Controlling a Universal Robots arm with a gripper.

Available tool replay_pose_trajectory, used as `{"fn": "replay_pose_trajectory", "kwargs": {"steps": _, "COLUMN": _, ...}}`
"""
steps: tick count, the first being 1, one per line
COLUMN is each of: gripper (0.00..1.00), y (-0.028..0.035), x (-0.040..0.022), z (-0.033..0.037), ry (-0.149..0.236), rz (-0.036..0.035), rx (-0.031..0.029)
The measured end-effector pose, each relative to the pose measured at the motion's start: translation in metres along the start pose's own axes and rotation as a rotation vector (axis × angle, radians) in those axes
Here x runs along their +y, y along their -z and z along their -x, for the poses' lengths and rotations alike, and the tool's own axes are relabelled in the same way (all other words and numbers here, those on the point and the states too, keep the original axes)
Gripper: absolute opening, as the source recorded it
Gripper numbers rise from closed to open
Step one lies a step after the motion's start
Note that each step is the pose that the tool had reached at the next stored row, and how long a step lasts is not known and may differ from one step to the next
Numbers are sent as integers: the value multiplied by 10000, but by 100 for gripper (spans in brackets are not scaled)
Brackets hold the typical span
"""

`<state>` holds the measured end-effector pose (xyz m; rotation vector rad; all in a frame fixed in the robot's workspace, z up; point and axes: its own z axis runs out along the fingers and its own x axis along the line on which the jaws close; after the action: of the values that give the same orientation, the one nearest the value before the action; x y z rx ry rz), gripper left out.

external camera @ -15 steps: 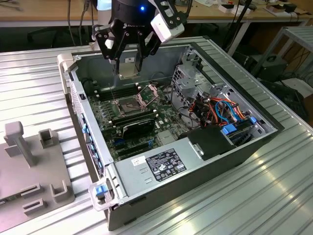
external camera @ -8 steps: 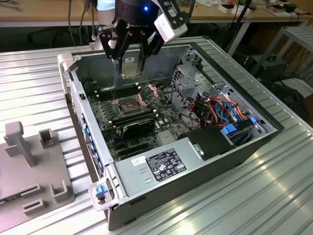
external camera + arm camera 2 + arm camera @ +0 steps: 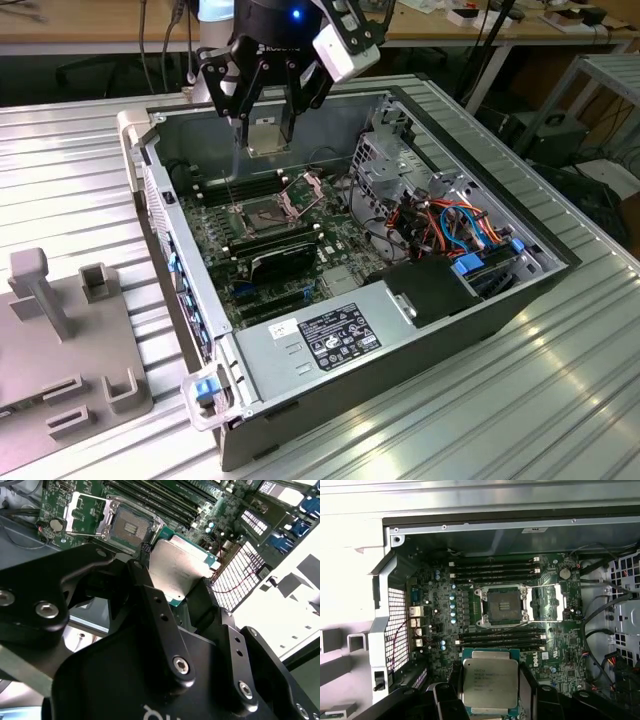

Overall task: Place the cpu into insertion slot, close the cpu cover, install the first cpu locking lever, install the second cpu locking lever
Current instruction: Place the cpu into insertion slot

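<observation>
Hand (image 3: 489, 689) clamped on the chip's (image 3: 488, 677) two sides, chip held flat above the case, bare socket (image 3: 500, 605) lying ahead and below.

We see the cpu (image 3: 487, 682) as dull silver-grey with a green rim, and the pincer (image 3: 489, 696) as matt black. The insertion slot (image 3: 500, 606) is dark at its centre with a silver rim. The cpu cover (image 3: 546, 602) is silver-brown, and the board (image 3: 570, 645) is green. Orange, blue and red cables (image 3: 455, 220) stand out, and the worktop (image 3: 560, 400) is silver with ribbed stripes.
</observation>
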<state>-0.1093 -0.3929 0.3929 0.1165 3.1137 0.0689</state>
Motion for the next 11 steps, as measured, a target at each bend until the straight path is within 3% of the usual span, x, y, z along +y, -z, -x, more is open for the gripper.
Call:
{"fn": "replay_pose_trajectory", "kwargs": {"steps": 8, "gripper": 54, "y": 0, "x": 5, "z": 0, "ry": 0, "rz": -1, "rx": 0}}
{"fn": "replay_pose_trajectory", "kwargs": {"steps": 11, "gripper": 54, "y": -2, "x": 38, "z": -2, "ry": 0, "rz": 0, "rx": 0}}
